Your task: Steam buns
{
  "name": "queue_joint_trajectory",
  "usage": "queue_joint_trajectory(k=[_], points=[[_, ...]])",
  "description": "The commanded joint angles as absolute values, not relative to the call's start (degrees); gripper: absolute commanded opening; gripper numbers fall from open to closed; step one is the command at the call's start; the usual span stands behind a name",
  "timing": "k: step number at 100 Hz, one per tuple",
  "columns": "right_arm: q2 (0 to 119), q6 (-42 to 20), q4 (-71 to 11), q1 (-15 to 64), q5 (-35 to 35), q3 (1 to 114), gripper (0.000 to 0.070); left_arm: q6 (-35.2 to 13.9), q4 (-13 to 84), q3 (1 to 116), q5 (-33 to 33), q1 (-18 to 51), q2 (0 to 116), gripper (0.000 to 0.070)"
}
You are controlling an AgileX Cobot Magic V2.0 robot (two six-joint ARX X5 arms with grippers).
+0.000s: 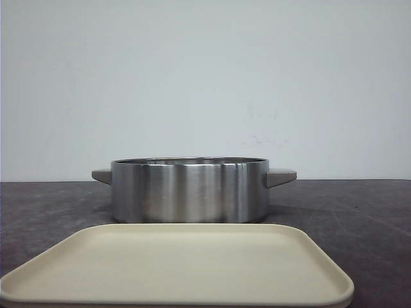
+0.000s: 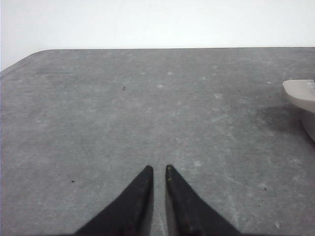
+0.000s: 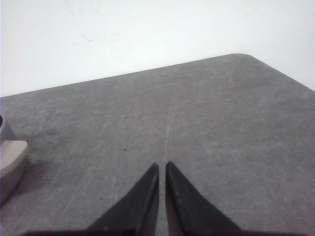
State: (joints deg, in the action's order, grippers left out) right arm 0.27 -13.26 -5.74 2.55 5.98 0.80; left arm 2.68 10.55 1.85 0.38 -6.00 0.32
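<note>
The buns are out of view in every frame. A brushed steel pot with two grey side handles stands mid-table, behind a flat beige tray at the front edge. The pot's inside is hidden by its wall. My left gripper hovers over bare table left of the pot, its dark fingers shut on nothing. One pot handle shows in that view. My right gripper is likewise shut on nothing, right of the pot, with the other handle in view. Neither gripper shows in the front view.
The dark grey table ends at a white wall behind the pot. Its rounded far corners show in the left wrist view and the right wrist view.
</note>
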Motion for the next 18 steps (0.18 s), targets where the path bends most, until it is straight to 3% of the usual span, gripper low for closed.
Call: queue_joint_trajectory(k=[1, 18], points=[[0.21, -13.02, -5.13, 2.48, 6.02, 0.69, 0.0017, 3.55, 10.74, 0.82, 0.62, -6.2, 0.25, 0.0], [0.21, -13.02, -5.13, 2.48, 6.02, 0.69, 0.0017, 3.55, 10.74, 0.82, 0.6, -6.2, 0.25, 0.0]])
